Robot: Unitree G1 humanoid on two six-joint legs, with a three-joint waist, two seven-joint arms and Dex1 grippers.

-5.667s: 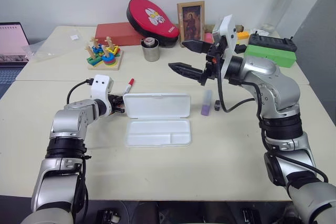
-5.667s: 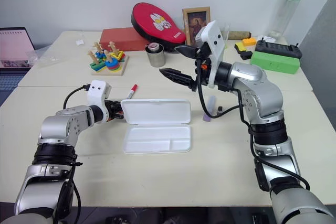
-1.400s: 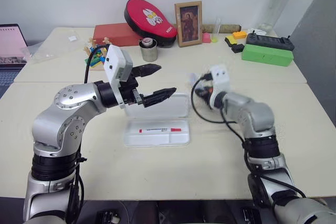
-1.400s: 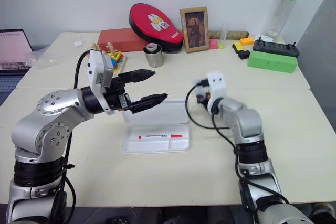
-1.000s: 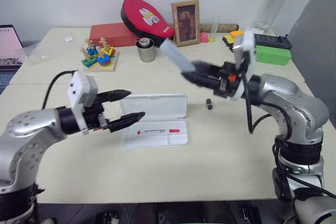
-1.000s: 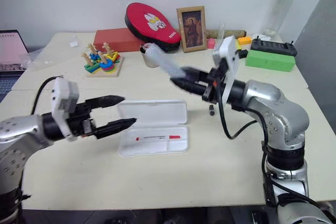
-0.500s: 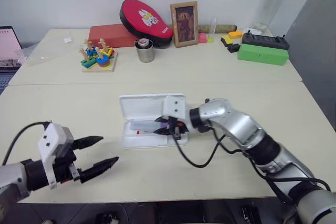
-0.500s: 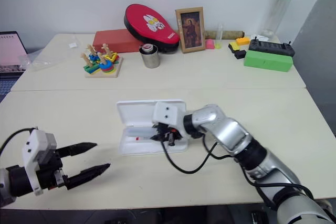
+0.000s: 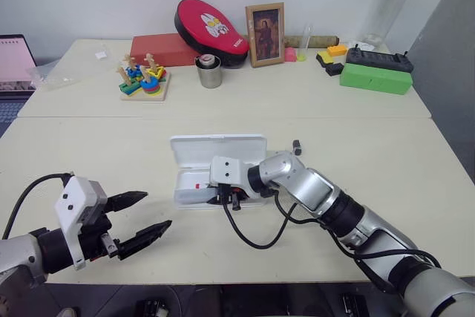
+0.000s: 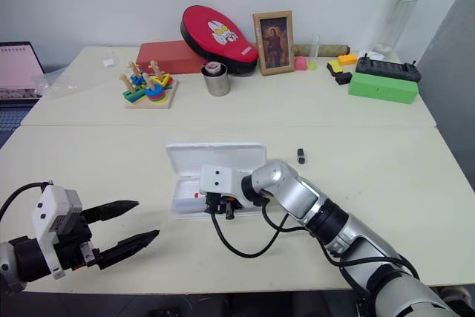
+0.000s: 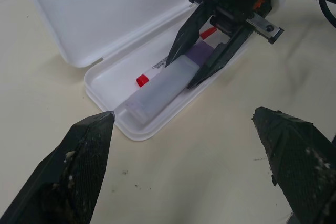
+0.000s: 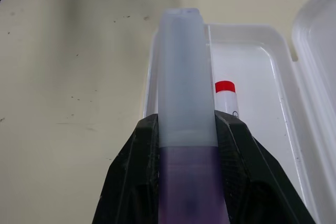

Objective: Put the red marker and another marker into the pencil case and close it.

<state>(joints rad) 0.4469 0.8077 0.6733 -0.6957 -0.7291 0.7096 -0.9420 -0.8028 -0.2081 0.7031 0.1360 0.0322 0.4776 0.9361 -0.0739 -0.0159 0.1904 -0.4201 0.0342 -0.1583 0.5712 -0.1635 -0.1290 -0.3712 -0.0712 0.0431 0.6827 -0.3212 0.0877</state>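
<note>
The stubby purple marker with a pale translucent cap [image 12: 187, 129] sits clamped between the right fingers [image 12: 134, 182], over the open white plastic pencil case [image 11: 105, 51], beside the slim red-capped marker [image 12: 226, 95] lying in its tray.

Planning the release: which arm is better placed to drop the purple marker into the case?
Right: its claw already grips the purple marker over the pencil case tray beside the red marker. The left claw hangs open, away.
</note>
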